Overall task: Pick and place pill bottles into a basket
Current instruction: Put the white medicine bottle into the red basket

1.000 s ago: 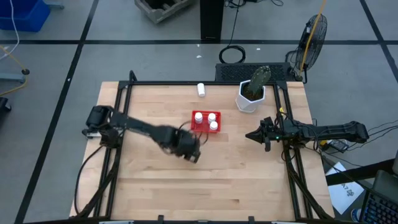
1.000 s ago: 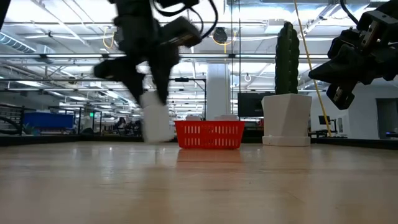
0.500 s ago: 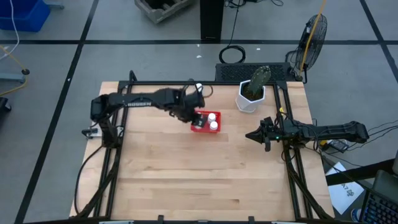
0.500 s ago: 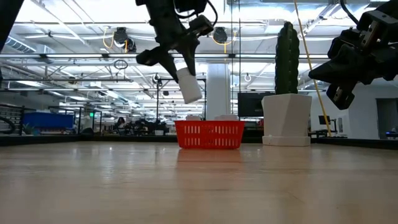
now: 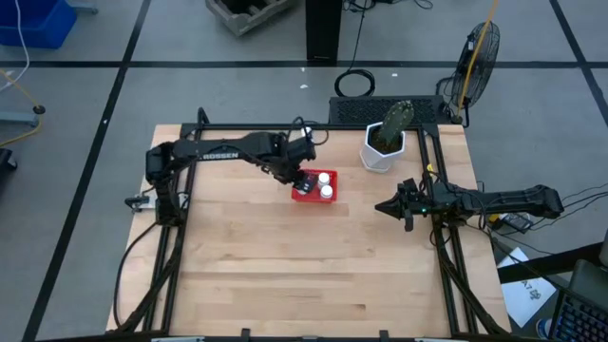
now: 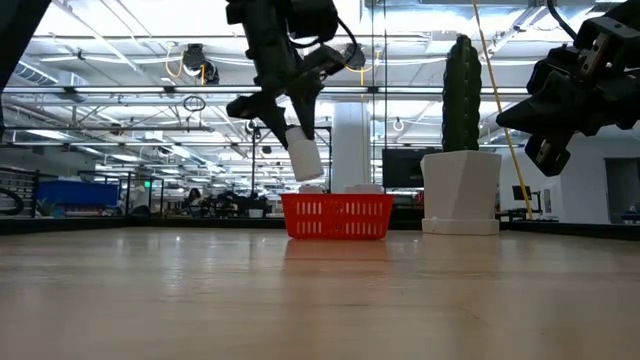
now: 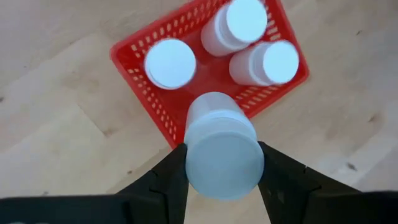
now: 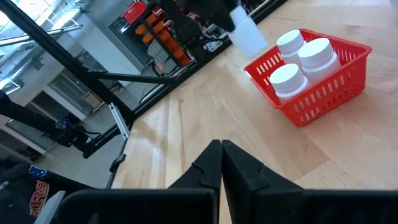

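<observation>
High view: the left arm stretches across the wooden surface (image 5: 285, 275), its left pincer (image 5: 298, 175) over the red mesh basket (image 5: 313, 194).

Low view: a white cylindrical pill bottle (image 6: 304, 158) hangs tilted above the basket.

Left wrist view: fingers clamp it; three capped bottles (image 7: 170, 63) stand inside.

Right wrist view: the right pincer (image 8: 221, 151) is closed, empty.

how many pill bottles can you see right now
4 for sure: three standing in the red basket at and, one held by the left gripper above its edge. Another may be hidden behind the arm.
</observation>
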Tool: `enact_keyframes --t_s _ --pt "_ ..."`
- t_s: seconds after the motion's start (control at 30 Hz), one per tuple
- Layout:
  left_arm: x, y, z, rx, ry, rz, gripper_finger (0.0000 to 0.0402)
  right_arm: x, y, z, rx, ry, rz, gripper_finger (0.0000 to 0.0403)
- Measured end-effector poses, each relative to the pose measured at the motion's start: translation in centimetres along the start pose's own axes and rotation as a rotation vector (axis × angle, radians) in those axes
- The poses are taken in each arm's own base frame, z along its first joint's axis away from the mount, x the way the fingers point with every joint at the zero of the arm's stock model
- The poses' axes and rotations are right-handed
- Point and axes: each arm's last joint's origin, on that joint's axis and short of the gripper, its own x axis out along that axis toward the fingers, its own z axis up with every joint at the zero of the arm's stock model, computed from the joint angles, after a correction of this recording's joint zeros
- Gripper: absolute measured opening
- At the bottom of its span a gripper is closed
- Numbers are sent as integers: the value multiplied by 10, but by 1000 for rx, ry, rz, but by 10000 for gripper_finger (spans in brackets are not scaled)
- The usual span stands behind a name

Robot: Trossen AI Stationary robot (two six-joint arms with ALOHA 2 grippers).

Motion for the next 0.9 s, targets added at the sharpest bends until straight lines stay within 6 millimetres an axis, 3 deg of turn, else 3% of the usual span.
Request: enact_keyframes --t_s 0.37,0.6,0.9 --pt "46 -3 -3 101 56 111 163 0 0 0 0 0 0 4" --pt "57 -4 -5 114 55 147 165 0 0 0 0 0 0 4" --pt "56 -5 -4 129 58 123 242 0 0 0 0 0 0 4"
